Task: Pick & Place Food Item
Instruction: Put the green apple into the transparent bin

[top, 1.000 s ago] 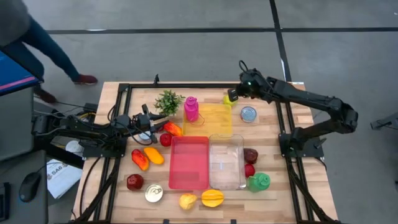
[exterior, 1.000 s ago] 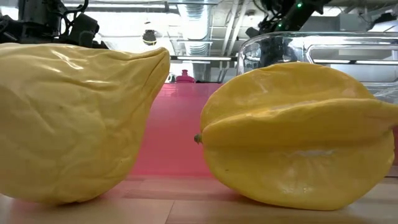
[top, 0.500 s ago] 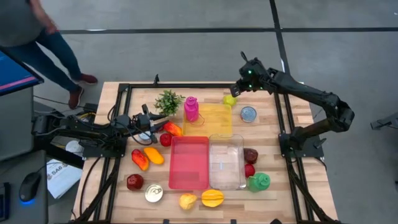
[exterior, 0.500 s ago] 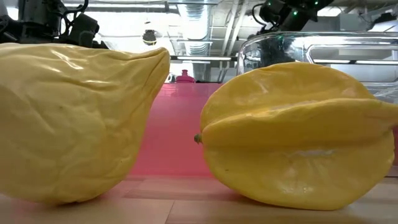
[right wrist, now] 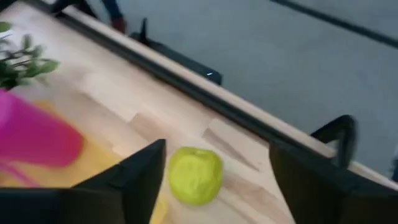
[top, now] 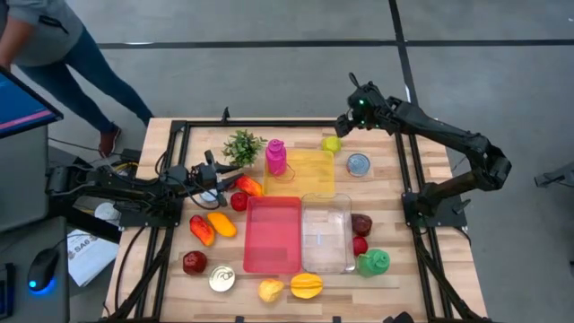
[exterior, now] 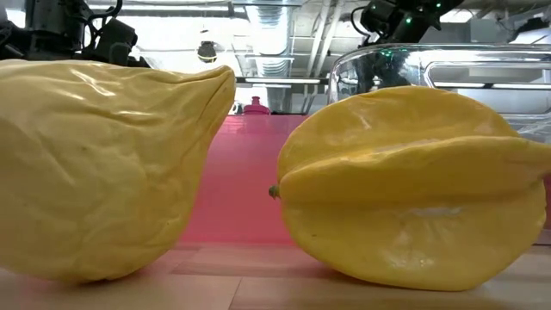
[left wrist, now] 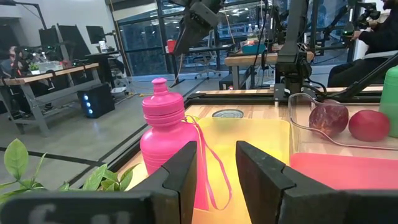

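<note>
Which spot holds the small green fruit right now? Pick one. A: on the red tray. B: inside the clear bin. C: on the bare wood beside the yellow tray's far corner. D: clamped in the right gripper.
C: the green fruit lies on the wood by the yellow tray, under the open right gripper.

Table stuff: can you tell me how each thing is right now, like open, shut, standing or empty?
Right gripper: open, above the green apple, holding nothing.
Green apple: resting on the table beside the yellow tray.
Left gripper: jaws slightly apart, empty.
Pink bottle: upright, cap on.
Yellow tray: the pink bottle stands on it.
Pink tray: empty.
Clear tub: empty.
Green bottle: upright.
</note>
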You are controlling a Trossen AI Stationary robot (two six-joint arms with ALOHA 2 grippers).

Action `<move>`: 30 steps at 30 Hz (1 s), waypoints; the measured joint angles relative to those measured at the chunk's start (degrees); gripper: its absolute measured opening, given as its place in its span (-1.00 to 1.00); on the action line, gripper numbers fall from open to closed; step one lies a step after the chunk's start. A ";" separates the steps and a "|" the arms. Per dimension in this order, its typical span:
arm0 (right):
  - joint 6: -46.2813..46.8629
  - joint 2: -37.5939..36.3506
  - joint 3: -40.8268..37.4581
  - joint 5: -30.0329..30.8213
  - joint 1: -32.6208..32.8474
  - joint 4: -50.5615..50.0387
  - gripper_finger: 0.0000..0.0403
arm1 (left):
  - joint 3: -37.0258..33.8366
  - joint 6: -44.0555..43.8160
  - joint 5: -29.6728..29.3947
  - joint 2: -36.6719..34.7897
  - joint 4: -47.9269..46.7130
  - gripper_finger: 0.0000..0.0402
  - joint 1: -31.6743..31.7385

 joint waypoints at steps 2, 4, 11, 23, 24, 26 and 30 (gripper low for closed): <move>0.70 0.00 0.00 0.63 -0.02 0.14 0.54 | 0.00 -0.22 0.01 0.00 0.00 -0.51 0.00; 0.52 0.00 0.00 0.58 -0.02 1.22 0.60 | 0.00 -0.36 0.00 0.00 0.00 -0.51 0.00; -0.20 0.00 0.00 0.54 0.26 2.69 0.66 | 0.00 -0.37 0.01 0.00 0.00 -0.51 0.00; 6.86 0.00 0.00 0.45 -0.38 3.27 0.78 | 0.00 -0.39 0.02 0.00 0.00 -0.51 0.00; 8.10 0.00 0.00 0.35 -0.62 3.23 0.80 | 0.00 -0.40 0.00 0.00 0.00 -0.51 0.00; 10.26 0.00 -0.48 0.03 -1.08 3.25 0.83 | 0.00 -0.75 0.00 0.00 0.00 -0.51 0.00; 13.45 0.04 -3.11 -2.84 -2.16 3.52 0.87 | 0.00 -1.88 0.02 0.00 0.00 -0.51 0.00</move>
